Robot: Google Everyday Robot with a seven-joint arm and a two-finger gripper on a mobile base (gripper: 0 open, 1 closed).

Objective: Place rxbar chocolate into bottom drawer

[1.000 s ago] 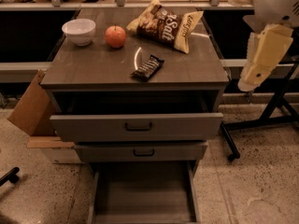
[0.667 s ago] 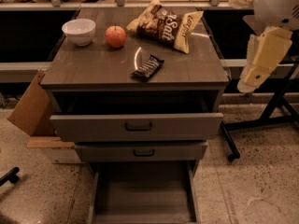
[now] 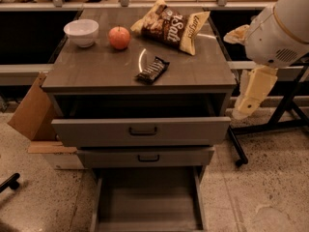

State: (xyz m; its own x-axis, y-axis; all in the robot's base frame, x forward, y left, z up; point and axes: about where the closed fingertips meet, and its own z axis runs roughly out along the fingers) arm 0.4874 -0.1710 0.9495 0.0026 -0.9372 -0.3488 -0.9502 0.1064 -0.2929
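Count, cabinet station: 4 loose items, 3 drawers, 1 hand.
On the surface [image 3: 96,66]: 1 rxbar chocolate [image 3: 152,70], 1 chip bag [image 3: 170,24], 1 apple [image 3: 119,37], 1 white bowl [image 3: 81,32]. Drawers: 3 in one stack, namely 1 top drawer [image 3: 96,129], 1 middle drawer [image 3: 106,157], 1 bottom drawer [image 3: 145,202]. There are 2 black bar handles [image 3: 143,130], one on each upper drawer. On the floor to the left of the cabinet: 1 cardboard box [image 3: 30,111]. Robot: 1 arm [image 3: 280,28] and 1 hand [image 3: 246,103], which hangs just off the cabinet's right side, apart from all counted items.
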